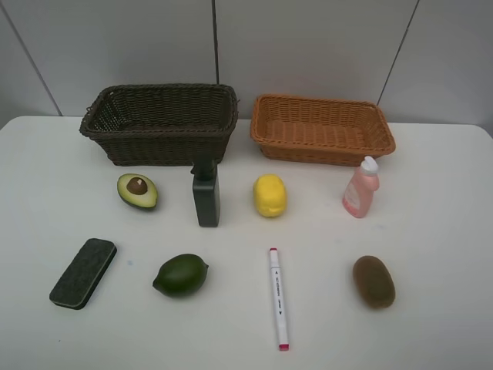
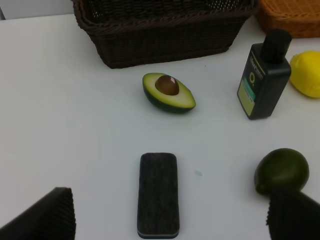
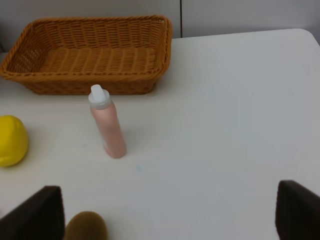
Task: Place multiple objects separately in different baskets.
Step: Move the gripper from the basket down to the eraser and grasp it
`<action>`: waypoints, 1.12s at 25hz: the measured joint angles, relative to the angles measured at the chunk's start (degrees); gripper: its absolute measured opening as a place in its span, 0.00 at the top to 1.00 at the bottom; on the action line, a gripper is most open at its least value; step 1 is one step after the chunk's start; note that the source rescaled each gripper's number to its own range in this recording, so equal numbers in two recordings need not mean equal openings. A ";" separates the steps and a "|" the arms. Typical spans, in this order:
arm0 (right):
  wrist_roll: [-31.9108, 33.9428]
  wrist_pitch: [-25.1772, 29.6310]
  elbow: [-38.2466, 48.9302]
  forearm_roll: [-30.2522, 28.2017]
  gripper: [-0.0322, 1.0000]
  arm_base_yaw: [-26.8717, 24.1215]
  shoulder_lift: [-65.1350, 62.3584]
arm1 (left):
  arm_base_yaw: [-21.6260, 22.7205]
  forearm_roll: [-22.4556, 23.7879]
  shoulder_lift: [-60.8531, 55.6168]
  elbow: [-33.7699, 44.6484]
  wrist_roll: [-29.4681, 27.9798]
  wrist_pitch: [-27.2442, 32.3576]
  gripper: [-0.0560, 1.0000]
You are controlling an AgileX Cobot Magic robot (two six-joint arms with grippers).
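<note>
jaws stand spread wide on left gripper [image 2: 167,222] and right gripper [image 3: 167,212], both holding nothing. sorting looks unstarted: eraser [image 1: 83,273], lime [image 1: 181,274], marker [image 1: 278,297] and kiwi [image 1: 373,281] lie nearest, then avocado [image 1: 137,190], dark bottle [image 1: 206,196], lemon [image 1: 269,195], pink bottle [image 1: 360,189]. farthest, dark basket [image 1: 158,146] and tan basket [image 1: 323,150] hold nothing. next move probably calls for lowering onto a near item.

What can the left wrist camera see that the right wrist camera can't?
Only the left wrist view shows the dark brown basket, the halved avocado, the felt eraser, the dark green bottle and the lime. Only the right wrist view shows the pink bottle and the brown kiwi. Both show the yellow lemon, the orange basket (just a corner of it in the left view) and the white table.
</note>
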 joint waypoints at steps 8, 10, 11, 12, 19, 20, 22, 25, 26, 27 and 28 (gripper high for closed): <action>0.00 0.00 0.00 0.00 0.00 0.00 0.00 | 0.00 0.00 0.00 0.00 0.00 0.00 0.00; 0.00 0.00 0.00 0.00 0.00 0.00 0.00 | 0.00 0.00 0.00 0.00 0.00 0.00 0.00; 0.00 0.00 0.00 0.00 0.00 0.00 0.00 | 0.00 0.00 0.00 0.00 0.00 0.00 0.00; 0.00 0.00 0.00 0.00 0.00 0.00 0.00 | 0.00 0.00 0.00 0.00 0.00 0.00 0.00; 0.00 0.00 0.00 0.00 0.00 0.00 0.00 | 0.00 -0.13 3.36 0.00 -1.67 0.00 0.00; 0.00 0.00 0.00 0.00 0.00 0.00 0.00 | 0.00 -0.18 5.69 -0.08 -1.97 0.00 0.00; 0.00 0.00 0.00 0.00 0.00 0.00 0.00 | 0.00 -0.18 11.68 -0.55 -2.75 0.05 0.00; 0.00 0.00 0.00 0.00 0.00 0.00 0.00 | 0.00 -0.18 22.22 -2.10 -3.72 -0.01 0.00; 0.00 0.00 0.00 0.00 0.00 0.00 0.00 | 0.00 -0.18 25.54 -2.74 -3.86 -0.07 0.00; 0.00 0.00 0.00 0.00 0.00 0.00 0.00 | 0.00 -0.18 29.61 -3.63 -3.78 -0.07 0.00; 0.00 0.00 0.00 0.00 0.00 0.00 0.00 | 0.00 -0.18 33.68 -4.59 -3.14 -0.13 0.00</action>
